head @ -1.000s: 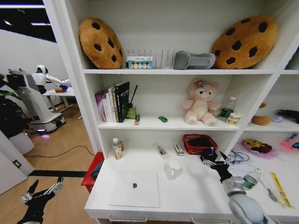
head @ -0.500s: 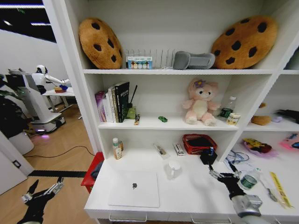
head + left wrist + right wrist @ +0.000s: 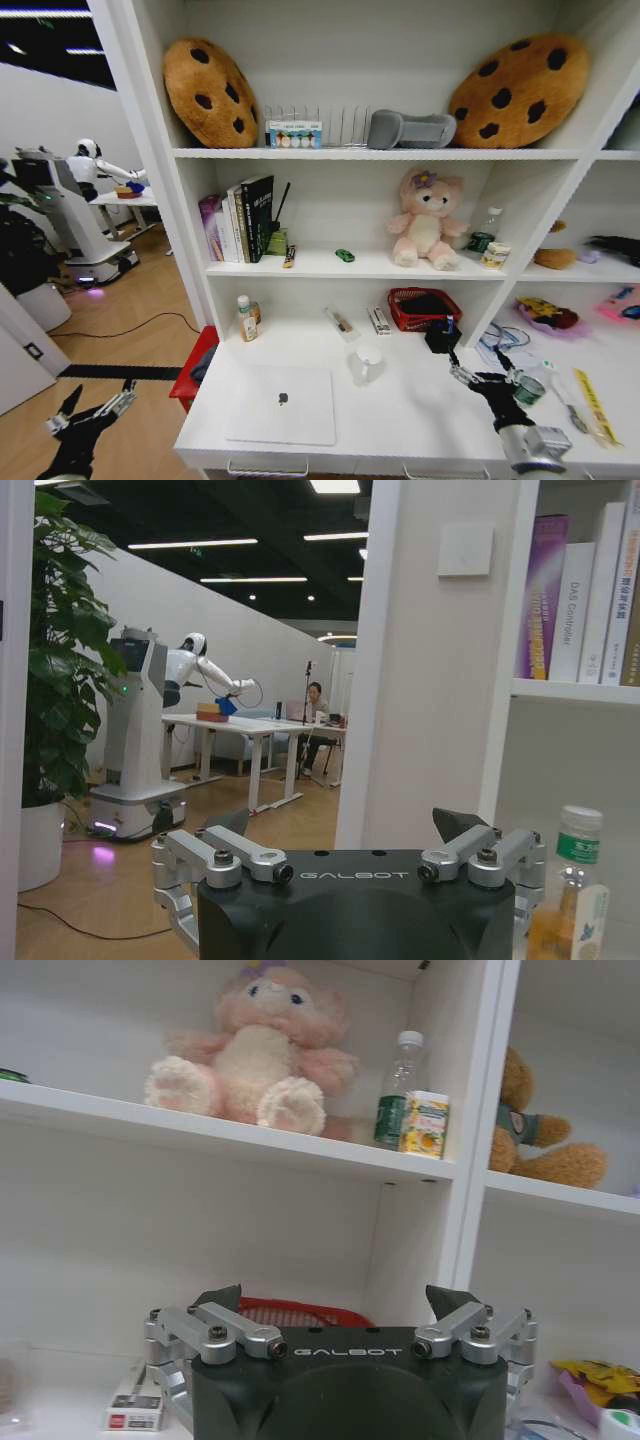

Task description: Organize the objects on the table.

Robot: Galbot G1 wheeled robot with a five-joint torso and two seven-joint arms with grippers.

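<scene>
R claw [image 3: 487, 378] hovers over the worktop [image 3: 420, 410] at its right part, fingers spread apart, nothing between them. Just beside it to the right: small jar [image 3: 529, 389] w/ green label and light lid, standing upright on the worktop. Further right, a yellow strip [image 3: 592, 403] lies flat near the edge, w/ a pen-like item [image 3: 562, 388] between it and the jar. Behind the claw, a black holder [image 3: 441, 336] and a red mesh basket [image 3: 424, 308] sit at the back of the worktop.

White mug [image 3: 367, 364] stands upright near centre, well apart from the claw. Silver laptop [image 3: 282, 403] lies closed at the front left, dark logo on lid. Small bottle [image 3: 244, 319] w/ orange contents at the back left corner.

L claw [image 3: 85, 414] hangs low off the worktop's left side over the wood floor, fingers apart, empty.
</scene>
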